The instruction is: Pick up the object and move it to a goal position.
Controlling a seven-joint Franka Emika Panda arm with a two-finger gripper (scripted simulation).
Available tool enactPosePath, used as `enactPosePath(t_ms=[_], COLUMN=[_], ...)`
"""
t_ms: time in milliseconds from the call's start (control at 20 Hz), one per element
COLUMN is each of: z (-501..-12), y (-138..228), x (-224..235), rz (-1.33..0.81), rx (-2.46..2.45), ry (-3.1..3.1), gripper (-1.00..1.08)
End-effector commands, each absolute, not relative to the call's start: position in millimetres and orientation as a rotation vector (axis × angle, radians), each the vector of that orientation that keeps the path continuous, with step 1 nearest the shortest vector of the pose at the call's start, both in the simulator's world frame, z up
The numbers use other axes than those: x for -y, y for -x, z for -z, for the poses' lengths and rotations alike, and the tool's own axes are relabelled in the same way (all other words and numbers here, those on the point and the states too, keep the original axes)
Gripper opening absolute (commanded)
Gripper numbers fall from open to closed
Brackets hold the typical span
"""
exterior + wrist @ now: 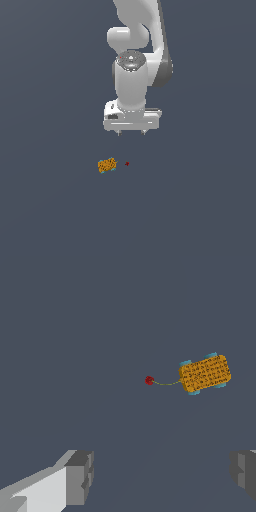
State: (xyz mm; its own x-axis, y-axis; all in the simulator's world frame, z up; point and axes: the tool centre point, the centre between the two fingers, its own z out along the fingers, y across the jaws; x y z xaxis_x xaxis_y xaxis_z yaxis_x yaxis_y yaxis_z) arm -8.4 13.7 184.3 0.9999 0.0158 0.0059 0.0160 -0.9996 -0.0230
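Observation:
The object [107, 165] is a small lumpy orange block with teal bits at its edges, lying on the grey floor. In the wrist view the object [204, 374] shows the same speckled orange face. Part of the object is a tiny dark red dot just toward the exterior view's right of the block; in the wrist view the dot is joined to the block by a thin line. My gripper [131, 133] hangs well above both, a little to the exterior view's right of the block. It is open, its grey fingers [80, 476] wide apart with nothing between them.
The white arm [135, 55] rises behind the gripper at the top of the exterior view. A plain dark grey floor [200, 200] surrounds everything.

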Motion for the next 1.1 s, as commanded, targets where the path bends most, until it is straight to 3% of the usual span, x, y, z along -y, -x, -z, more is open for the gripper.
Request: enactPosePath(t_ms=[0, 1050], z=[-184, -192], y=[8, 5], x=[-14, -1], rz=[0.009, 0.019], rx=[0.025, -0.071], ry=[3.118, 3.127], gripper=[1.0, 1.0])
